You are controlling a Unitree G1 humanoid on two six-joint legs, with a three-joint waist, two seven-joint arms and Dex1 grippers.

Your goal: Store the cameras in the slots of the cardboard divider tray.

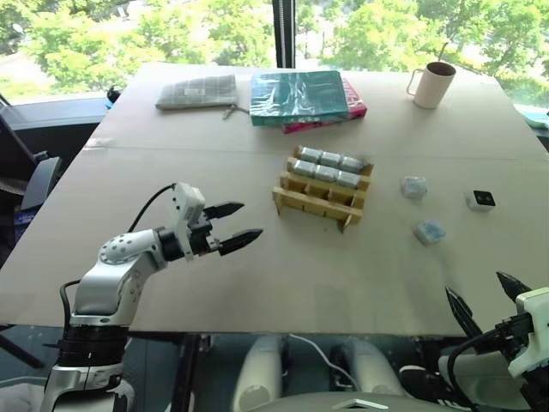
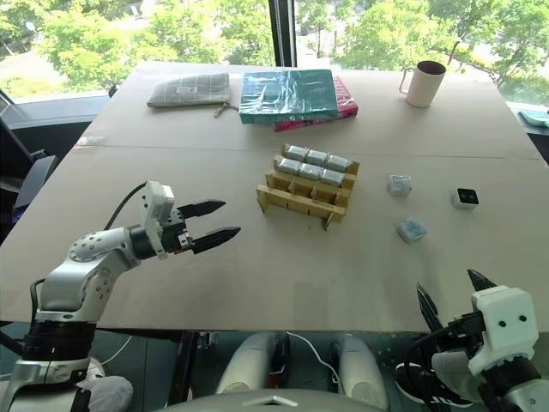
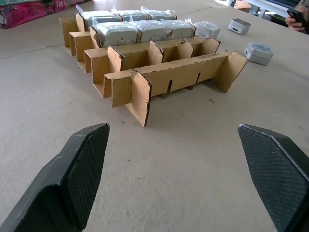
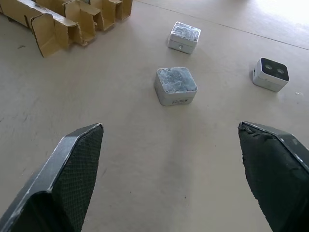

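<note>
The cardboard divider tray [image 1: 313,202] lies mid-table, and several shiny grey cameras [image 1: 330,173] fill its two back rows; the front rows stand empty [image 3: 183,72]. To the tray's right, two wrapped cameras [image 1: 413,186] [image 1: 430,231] and a white camera with a black face [image 1: 480,200] lie loose on the table. My left gripper [image 1: 249,221] hovers open left of the tray, pointing at it, with nothing between its fingers. At the near table edge my right gripper [image 1: 476,287] is open and empty, facing the loose cameras [image 4: 176,85] [image 4: 184,36] [image 4: 271,73].
A beige mug [image 1: 431,84] stands at the back right. Teal and pink books [image 1: 300,96] and a grey checked pouch [image 1: 199,91] lie along the back. A person's hand holding a phone [image 3: 295,17] is beyond the table's right side.
</note>
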